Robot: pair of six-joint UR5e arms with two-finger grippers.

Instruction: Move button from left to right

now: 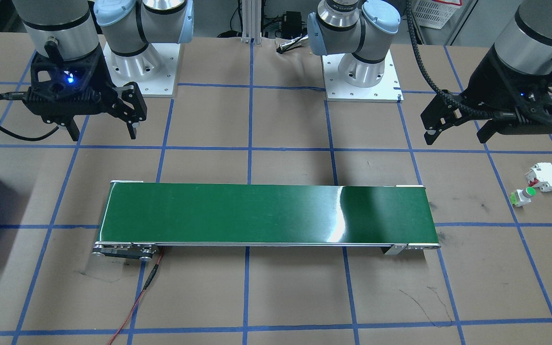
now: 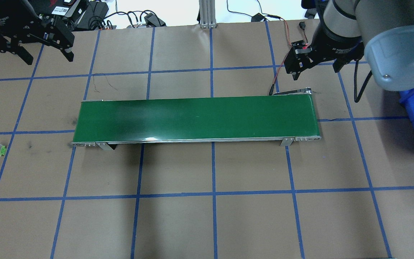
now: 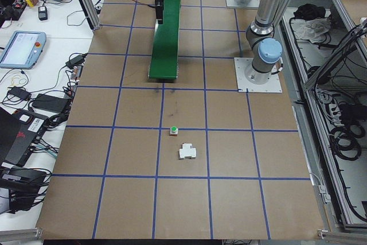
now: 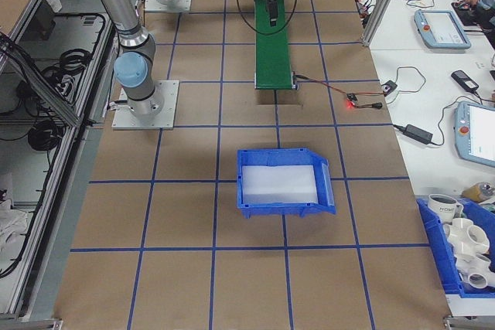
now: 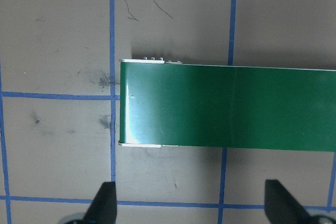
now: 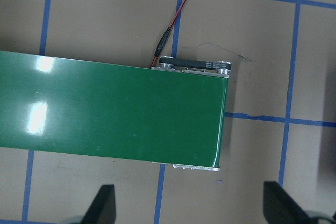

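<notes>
The small push-button switch with a round green cap on a white and light-green blocky body (image 1: 523,195) stands upright on the brown paper table (image 2: 207,223) at the robot's far left, well beyond the left end of the long green conveyor belt (image 2: 196,118), and just beside a white rectangular circuit breaker with red marks (image 1: 544,177), the two close but seemingly not touching. The left black two-finger gripper (image 2: 47,57) hangs high above the table, away from the button and empty, its fingers spread wide apart, as its wrist view confirms. The step in hand is likely the reach, so the left arm should travel out over the button, line its fingers across the blocky body and not the round cap, and come down on the side away from the breaker so a finger does not nudge it. The right black two-finger gripper (image 1: 102,133) also stands open and empty near the belt's right end, with a blue plastic bin (image 4: 285,182) further right
</notes>
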